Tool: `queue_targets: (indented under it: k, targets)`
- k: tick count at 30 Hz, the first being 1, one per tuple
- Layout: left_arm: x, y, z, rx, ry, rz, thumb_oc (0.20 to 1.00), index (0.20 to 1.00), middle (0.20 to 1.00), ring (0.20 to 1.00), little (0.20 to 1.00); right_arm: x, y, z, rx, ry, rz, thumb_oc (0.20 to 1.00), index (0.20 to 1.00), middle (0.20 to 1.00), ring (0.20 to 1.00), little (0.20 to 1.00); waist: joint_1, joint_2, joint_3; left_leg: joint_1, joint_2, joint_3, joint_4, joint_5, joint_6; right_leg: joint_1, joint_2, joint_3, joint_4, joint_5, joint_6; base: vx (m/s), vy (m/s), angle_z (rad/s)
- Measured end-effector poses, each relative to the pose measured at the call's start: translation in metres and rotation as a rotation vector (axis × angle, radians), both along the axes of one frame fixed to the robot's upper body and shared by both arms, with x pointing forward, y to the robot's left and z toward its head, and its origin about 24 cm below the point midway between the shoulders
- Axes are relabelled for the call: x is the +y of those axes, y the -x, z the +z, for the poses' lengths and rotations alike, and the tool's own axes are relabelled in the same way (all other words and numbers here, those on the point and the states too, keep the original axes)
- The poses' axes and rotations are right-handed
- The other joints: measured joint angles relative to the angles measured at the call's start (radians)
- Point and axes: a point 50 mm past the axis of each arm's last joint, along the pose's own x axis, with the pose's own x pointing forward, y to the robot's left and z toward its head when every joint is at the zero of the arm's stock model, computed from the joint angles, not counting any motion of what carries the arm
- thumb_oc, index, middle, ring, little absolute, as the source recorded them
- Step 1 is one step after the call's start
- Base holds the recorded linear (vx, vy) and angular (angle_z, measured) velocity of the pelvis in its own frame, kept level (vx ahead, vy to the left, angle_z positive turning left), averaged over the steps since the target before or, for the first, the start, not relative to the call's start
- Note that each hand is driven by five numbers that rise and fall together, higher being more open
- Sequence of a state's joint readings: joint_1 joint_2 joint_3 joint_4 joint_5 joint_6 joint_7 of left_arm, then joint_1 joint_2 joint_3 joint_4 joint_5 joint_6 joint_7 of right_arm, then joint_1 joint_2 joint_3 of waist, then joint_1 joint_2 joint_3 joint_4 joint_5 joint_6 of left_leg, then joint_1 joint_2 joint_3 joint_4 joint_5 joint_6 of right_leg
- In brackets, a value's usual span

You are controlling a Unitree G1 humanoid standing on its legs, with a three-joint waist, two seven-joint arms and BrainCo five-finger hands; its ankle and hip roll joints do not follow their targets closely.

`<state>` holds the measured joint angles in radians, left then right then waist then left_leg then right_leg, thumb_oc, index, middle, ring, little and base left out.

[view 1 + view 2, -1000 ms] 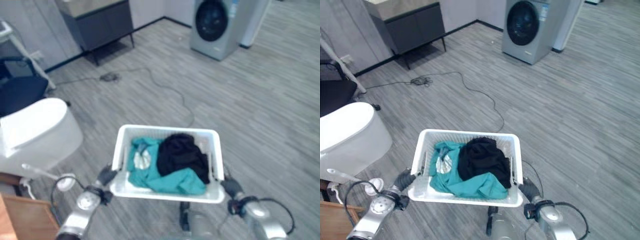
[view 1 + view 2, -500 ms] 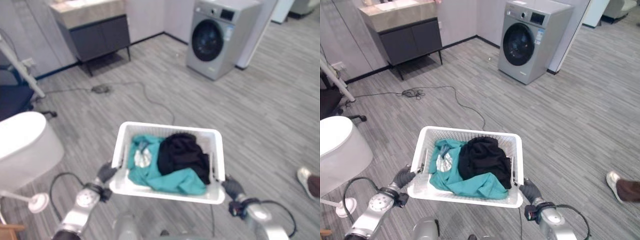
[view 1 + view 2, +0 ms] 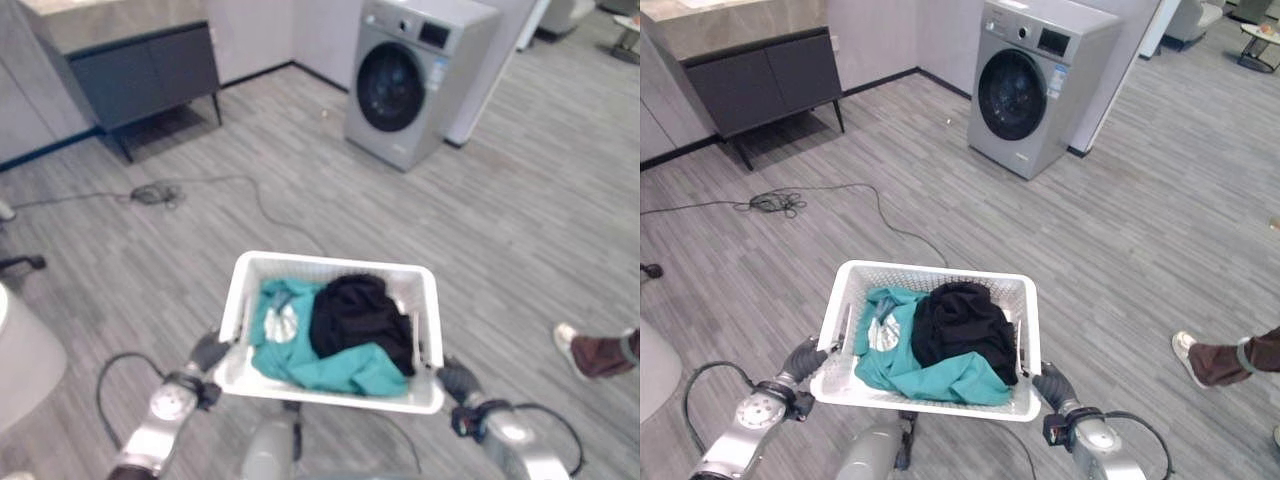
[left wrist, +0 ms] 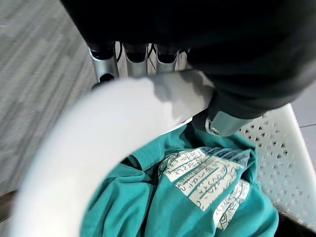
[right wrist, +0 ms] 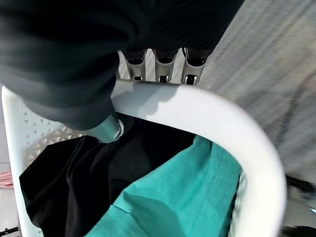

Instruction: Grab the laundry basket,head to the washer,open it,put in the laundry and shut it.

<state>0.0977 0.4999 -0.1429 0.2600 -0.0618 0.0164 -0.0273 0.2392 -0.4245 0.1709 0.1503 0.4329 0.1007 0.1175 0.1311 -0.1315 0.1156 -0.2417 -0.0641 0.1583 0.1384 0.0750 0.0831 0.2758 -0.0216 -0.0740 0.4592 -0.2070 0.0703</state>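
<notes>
The white basket (image 3: 1032, 330) is gripped at both rims by the left hand (image 3: 802, 358) and right hand (image 3: 1053, 385), long axis running from 9 to 3 o'clock, the washer (image 3: 1035, 80) at 1 o'clock.

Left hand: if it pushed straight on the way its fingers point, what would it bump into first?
The left hand is curled round the basket rim already, so it would press into that rim, with the teal shirt probably next.

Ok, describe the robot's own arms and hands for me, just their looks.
Both arms are silver-grey metal with a round joint disc near the wrist. The left hand and right hand wear dark ribbed covers over the back and wrist. In the wrist views, the silver fingers stand in a row with dark parts, and the thumb is silver too.
</notes>
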Motion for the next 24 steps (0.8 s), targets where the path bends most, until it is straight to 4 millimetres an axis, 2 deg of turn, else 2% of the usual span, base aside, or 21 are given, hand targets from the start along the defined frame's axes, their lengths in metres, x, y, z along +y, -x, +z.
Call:
queue_targets:
  k: [2, 3, 5, 6, 7, 8, 9, 10, 11, 12, 13, 14, 15, 16, 17, 18, 19, 21, 22, 23, 24]
  targets:
    - [0.003, -0.004, 0.005, -0.017, -0.012, 0.001, 0.2, 0.2, 0.2, 0.2, 0.2, 0.003, -0.008, 0.004, -0.024, -0.002, 0.008, 0.2, 0.2, 0.2, 0.2, 0.2, 0.001, -0.01, -0.005, 0.045, -0.033, 0.012, 0.004, -0.039, 0.034, -0.071, -0.049, 0.005, 0.182, 0.119, 0.098, 0.42, 0.27, -0.12]
    - [0.003, -0.007, 0.008, -0.034, -0.01, 0.001, 0.2, 0.2, 0.2, 0.2, 0.2, 0.003, -0.015, 0.007, -0.046, 0.012, 0.011, 0.2, 0.2, 0.2, 0.2, 0.2, -0.003, 0.003, 0.003, 0.098, -0.056, 0.025, 0.001, -0.079, 0.068, -0.164, -0.112, -0.007, 0.376, 0.167, 0.129, 0.36, 0.237, -0.23]
    - [0.003, -0.008, 0.01, -0.044, 0.009, 0.011, 0.2, 0.2, 0.2, 0.2, 0.2, 0.002, -0.019, 0.008, -0.055, 0.027, 0.012, 0.2, 0.2, 0.2, 0.2, 0.2, -0.006, 0.056, 0.03, 0.179, -0.051, 0.027, -0.028, -0.111, 0.085, -0.258, -0.181, -0.065, 0.501, 0.115, 0.083, 0.17, 0.108, -0.26]
    - [0.003, -0.007, 0.009, -0.042, 0.01, 0.013, 0.2, 0.2, 0.2, 0.2, 0.2, 0.003, -0.02, 0.009, -0.063, 0.026, 0.016, 0.2, 0.2, 0.2, 0.2, 0.2, -0.009, 0.082, 0.028, 0.199, -0.04, 0.027, -0.039, -0.088, 0.069, -0.29, -0.194, -0.091, 0.521, 0.092, 0.069, 0.27, 0.11, 0.04]
    - [0.004, -0.007, 0.01, -0.044, 0.009, 0.012, 0.2, 0.2, 0.2, 0.2, 0.2, 0.004, -0.015, 0.006, -0.048, 0.025, 0.02, 0.2, 0.2, 0.2, 0.2, 0.2, -0.023, 0.106, 0.019, 0.217, -0.03, 0.021, -0.056, -0.086, 0.061, -0.346, -0.189, -0.092, 0.494, 0.082, 0.078, 0.39, 0.124, 0.15]
    - [0.005, -0.007, 0.012, -0.048, -0.001, 0.007, 0.2, 0.2, 0.2, 0.2, 0.2, 0.004, -0.013, 0.006, -0.052, 0.017, 0.027, 0.2, 0.2, 0.2, 0.2, 0.2, -0.029, 0.113, 0.017, 0.267, -0.031, 0.001, -0.094, -0.122, 0.076, -0.458, -0.204, -0.1, 0.453, 0.055, 0.073, 0.64, -0.063, 0.47]
    - [0.001, -0.002, 0.006, -0.023, 0.014, 0.006, 0.2, 0.2, 0.2, 0.2, 0.2, 0.001, -0.008, 0.002, -0.034, 0.022, 0.017, 0.2, 0.2, 0.2, 0.2, 0.2, -0.065, 0.133, 0.037, 0.32, -0.02, -0.044, -0.127, -0.138, 0.057, -0.539, -0.195, -0.156, 0.26, 0.026, 0.042, 0.61, -0.161, 0.61]
    - [0.001, 0.001, 0.002, -0.008, 0.016, 0.005, 0.2, 0.2, 0.2, 0.2, 0.2, -0.001, -0.004, 0.001, -0.021, 0.025, 0.022, 0.2, 0.2, 0.2, 0.2, 0.2, -0.082, 0.137, 0.043, 0.328, -0.01, -0.068, -0.119, -0.163, 0.034, -0.566, -0.174, -0.195, 0.014, 0.045, 0.025, 0.64, -0.228, 0.83]
    - [0.002, 0.005, -0.002, 0.014, 0.016, 0.006, 0.2, 0.2, 0.2, 0.2, 0.2, -0.001, -0.002, -0.001, -0.008, 0.023, 0.021, 0.2, 0.2, 0.2, 0.2, 0.2, -0.093, 0.111, 0.061, 0.357, -0.02, -0.078, -0.123, -0.181, 0.001, -0.585, -0.15, -0.208, -0.304, 0.107, 0.024, 0.49, -0.188, 0.66]
    - [0.001, 0.011, -0.006, 0.037, 0.025, 0.002, 0.2, 0.2, 0.2, 0.2, 0.2, -0.002, 0.005, -0.005, 0.018, 0.023, 0.015, 0.2, 0.2, 0.2, 0.2, 0.2, -0.099, 0.099, 0.065, 0.385, -0.026, -0.092, -0.12, -0.208, -0.019, -0.608, -0.137, -0.179, -0.405, 0.15, 0.021, 0.51, -0.182, 0.47]
    - [0.0, 0.016, -0.01, 0.056, 0.03, 0.004, 0.2, 0.2, 0.2, 0.2, 0.2, -0.003, 0.011, -0.008, 0.036, 0.022, 0.011, 0.2, 0.2, 0.2, 0.2, 0.2, -0.104, 0.09, 0.059, 0.412, -0.023, -0.105, -0.117, -0.23, -0.024, -0.614, -0.12, -0.137, -0.459, 0.178, 0.022, 0.49, -0.179, 0.46]
    - [-0.001, 0.019, -0.014, 0.072, 0.031, 0.003, 0.2, 0.2, 0.2, 0.2, 0.2, -0.004, 0.016, -0.011, 0.051, 0.02, 0.007, 0.2, 0.2, 0.2, 0.2, 0.2, -0.116, 0.091, 0.055, 0.432, -0.019, -0.128, -0.112, -0.263, -0.024, -0.624, -0.106, -0.072, -0.51, 0.203, 0.044, 0.39, -0.151, 0.54]
    - [-0.001, 0.02, -0.016, 0.082, 0.031, 0.001, 0.2, 0.2, 0.2, 0.2, 0.2, -0.004, 0.018, -0.012, 0.06, 0.02, 0.005, 0.2, 0.2, 0.2, 0.2, 0.2, -0.131, 0.084, 0.051, 0.44, -0.018, -0.149, -0.097, -0.293, -0.027, -0.626, -0.103, -0.009, -0.538, 0.215, 0.059, 0.26, -0.103, 0.58]
    - [-0.001, 0.022, -0.017, 0.087, 0.03, 0.0, 0.2, 0.2, 0.2, 0.2, 0.2, -0.004, 0.019, -0.013, 0.063, 0.026, 0.007, 0.2, 0.2, 0.2, 0.2, 0.2, -0.135, 0.082, 0.049, 0.462, -0.012, -0.154, -0.09, -0.314, -0.037, -0.628, -0.103, -0.005, -0.529, 0.223, 0.051, 0.25, -0.101, 0.43]
    - [-0.002, 0.023, -0.019, 0.093, 0.027, -0.001, 0.2, 0.2, 0.2, 0.2, 0.2, -0.005, 0.019, -0.014, 0.067, 0.033, 0.01, 0.2, 0.2, 0.2, 0.2, 0.2, -0.136, 0.085, 0.048, 0.497, -0.002, -0.158, -0.103, -0.329, -0.052, -0.623, -0.103, -0.048, -0.505, 0.227, 0.045, 0.4, -0.189, 0.18]
    - [-0.005, 0.025, -0.022, 0.105, 0.032, -0.003, 0.2, 0.2, 0.2, 0.2, 0.2, -0.008, 0.021, -0.016, 0.079, 0.044, 0.016, 0.2, 0.2, 0.2, 0.2, 0.2, -0.133, 0.1, 0.04, 0.56, 0.029, -0.157, -0.101, -0.363, -0.107, -0.586, -0.088, -0.09, -0.478, 0.308, 0.026, 0.56, -0.284, 0.15]
    - [-0.011, 0.026, -0.026, 0.111, 0.046, 0.003, 0.2, 0.2, 0.2, 0.2, 0.2, -0.013, 0.017, -0.015, 0.076, 0.06, 0.007, 0.2, 0.2, 0.2, 0.2, 0.2, -0.143, 0.146, 0.033, 0.579, 0.073, -0.167, -0.098, -0.363, -0.134, -0.58, -0.063, -0.118, -0.447, 0.345, 0.011, 0.55, -0.321, 0.26]
    - [-0.019, 0.024, -0.03, 0.11, 0.071, 0.008, 0.2, 0.2, 0.2, 0.2, 0.2, -0.02, 0.013, -0.013, 0.07, 0.079, 0.002, 0.2, 0.2, 0.2, 0.2, 0.2, -0.156, 0.176, 0.028, 0.612, 0.118, -0.165, -0.059, -0.315, -0.212, -0.558, -0.041, -0.145, -0.372, 0.414, -0.02, 0.3, -0.213, 0.22]
    - [-0.021, 0.025, -0.033, 0.119, 0.082, 0.014, 0.2, 0.2, 0.2, 0.2, 0.2, -0.023, 0.009, -0.011, 0.063, 0.092, 0.011, 0.2, 0.2, 0.2, 0.2, 0.2, -0.156, 0.195, 0.02, 0.611, 0.147, -0.158, -0.007, -0.291, -0.226, -0.55, -0.016, -0.162, -0.33, 0.391, -0.062, 0.26, -0.203, -0.03]
    - [-0.021, 0.024, -0.032, 0.117, 0.082, 0.012, 0.2, 0.2, 0.2, 0.2, 0.2, -0.025, 0.008, -0.009, 0.058, 0.098, 0.018, 0.2, 0.2, 0.2, 0.2, 0.2, -0.156, 0.194, 0.02, 0.602, 0.156, -0.152, 0.077, -0.271, -0.226, -0.532, -0.003, -0.162, -0.301, 0.369, -0.11, 0.35, -0.338, -0.06]
    - [-0.021, 0.019, -0.028, 0.093, 0.083, 0.007, 0.2, 0.2, 0.2, 0.2, 0.2, -0.026, -0.002, -0.003, 0.023, 0.106, 0.029, 0.2, 0.2, 0.2, 0.2, 0.2, -0.151, 0.183, 0.02, 0.553, 0.169, -0.139, 0.164, -0.222, -0.203, -0.493, 0.022, -0.162, -0.286, 0.312, -0.144, 0.51, -0.58, -0.27]
